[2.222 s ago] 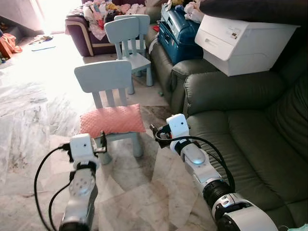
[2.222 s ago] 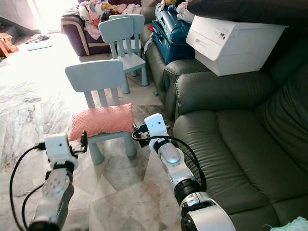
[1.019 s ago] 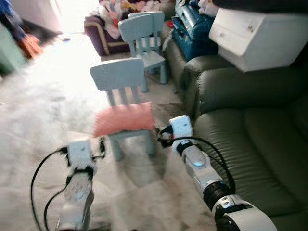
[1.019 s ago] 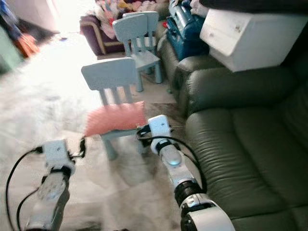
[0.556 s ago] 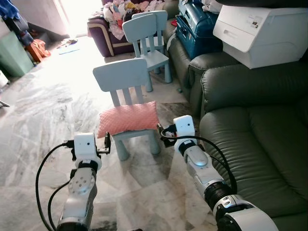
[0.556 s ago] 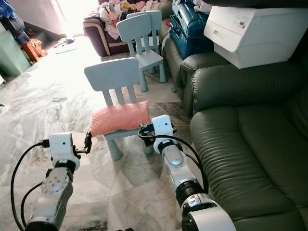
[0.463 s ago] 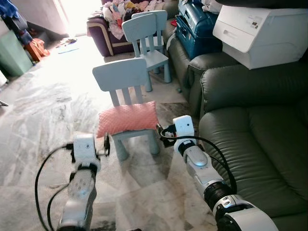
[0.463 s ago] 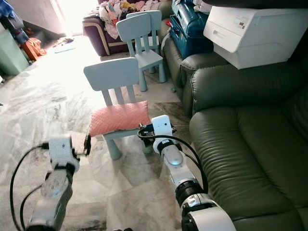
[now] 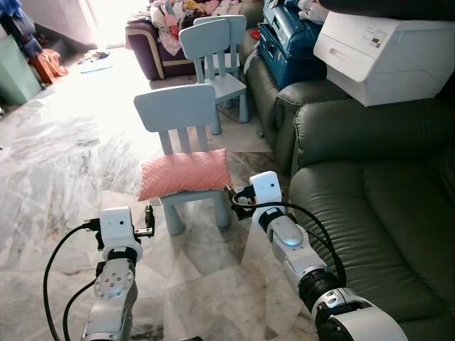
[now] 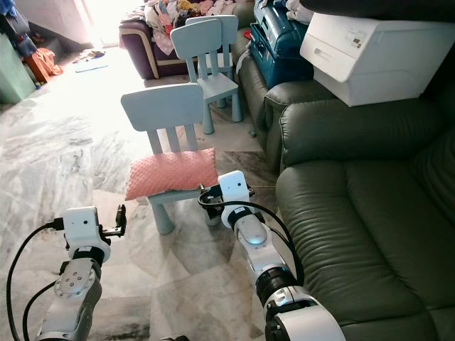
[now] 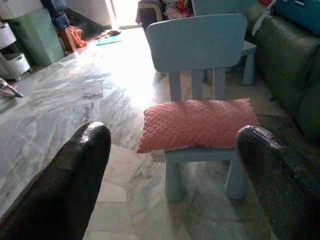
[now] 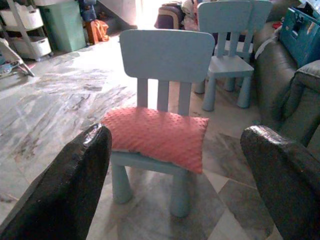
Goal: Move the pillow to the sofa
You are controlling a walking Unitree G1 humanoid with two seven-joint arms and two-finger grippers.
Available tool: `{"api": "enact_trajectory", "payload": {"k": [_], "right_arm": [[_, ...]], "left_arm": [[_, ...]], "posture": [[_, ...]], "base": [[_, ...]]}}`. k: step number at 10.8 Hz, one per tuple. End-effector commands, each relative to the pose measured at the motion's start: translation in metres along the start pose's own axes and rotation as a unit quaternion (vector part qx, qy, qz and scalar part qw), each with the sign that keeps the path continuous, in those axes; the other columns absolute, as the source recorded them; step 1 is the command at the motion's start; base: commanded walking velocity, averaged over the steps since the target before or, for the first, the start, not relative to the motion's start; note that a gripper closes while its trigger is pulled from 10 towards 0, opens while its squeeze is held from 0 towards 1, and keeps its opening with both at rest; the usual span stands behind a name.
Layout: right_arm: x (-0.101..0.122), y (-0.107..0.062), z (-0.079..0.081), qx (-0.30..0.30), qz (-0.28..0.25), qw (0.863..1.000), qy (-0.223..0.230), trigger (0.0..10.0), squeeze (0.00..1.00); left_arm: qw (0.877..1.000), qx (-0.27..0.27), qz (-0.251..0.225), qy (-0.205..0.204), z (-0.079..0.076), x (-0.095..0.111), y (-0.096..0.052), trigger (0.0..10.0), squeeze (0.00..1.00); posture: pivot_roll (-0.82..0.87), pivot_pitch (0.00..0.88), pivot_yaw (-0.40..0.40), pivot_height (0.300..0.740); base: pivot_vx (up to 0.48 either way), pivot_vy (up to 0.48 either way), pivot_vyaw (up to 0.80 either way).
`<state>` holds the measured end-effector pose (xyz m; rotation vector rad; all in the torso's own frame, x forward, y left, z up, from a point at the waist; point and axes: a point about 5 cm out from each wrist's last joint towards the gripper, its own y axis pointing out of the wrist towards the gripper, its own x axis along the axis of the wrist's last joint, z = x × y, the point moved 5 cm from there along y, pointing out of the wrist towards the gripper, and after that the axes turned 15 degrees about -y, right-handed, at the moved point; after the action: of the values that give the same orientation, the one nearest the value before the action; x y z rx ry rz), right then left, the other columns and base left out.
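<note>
We see the left end effector (image 9: 148, 217) and right end effector (image 9: 232, 196) both spread wide and empty, raised either side of the pink pillow (image 9: 183, 174), which we judge a readying for a two-handed grasp; the pillow lies flat on the seat of the small blue chair (image 9: 176, 114), just beside the dark green sofa (image 9: 370, 206); no writing is legible to us.

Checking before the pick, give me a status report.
Both claws open, left and right short of the chair. Pillow on its seat, untouched. Sofa seat free; nothing between.
</note>
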<state>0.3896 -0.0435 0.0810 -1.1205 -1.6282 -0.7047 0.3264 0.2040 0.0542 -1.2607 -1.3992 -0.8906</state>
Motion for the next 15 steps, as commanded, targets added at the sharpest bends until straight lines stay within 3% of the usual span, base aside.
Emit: {"api": "enact_trajectory", "payload": {"k": [1, 3, 15], "right_arm": [[0.0055, 0.0034, 0.0047, 0.012, -0.005, 1.000, -0.001, 10.0, 0.00], [0.0026, 0.0028, 0.0054, 0.014, 0.003, 1.000, -0.002, 10.0, 0.00], [0.0006, 0.0020, 0.0014, 0.007, 0.007, 1.000, -0.005, 10.0, 0.00]], "left_arm": [[1.000, 0.007, -0.012, -0.005, 0.0038, 0.0060, -0.0005, 10.0, 0.00], [1.000, 0.006, -0.009, -0.010, 0.0037, 0.0046, -0.0008, 10.0, 0.00], [1.000, 0.006, -0.003, -0.010, 0.0029, 0.0022, 0.0025, 10.0, 0.00]], "posture": [[-0.09, 0.072, 0.066, 0.740], [-0.10, 0.072, 0.067, 0.740], [-0.12, 0.085, 0.069, 0.740]], "base": [[0.000, 0.000, 0.00], [0.000, 0.000, 0.00], [0.000, 0.000, -0.75]]}}
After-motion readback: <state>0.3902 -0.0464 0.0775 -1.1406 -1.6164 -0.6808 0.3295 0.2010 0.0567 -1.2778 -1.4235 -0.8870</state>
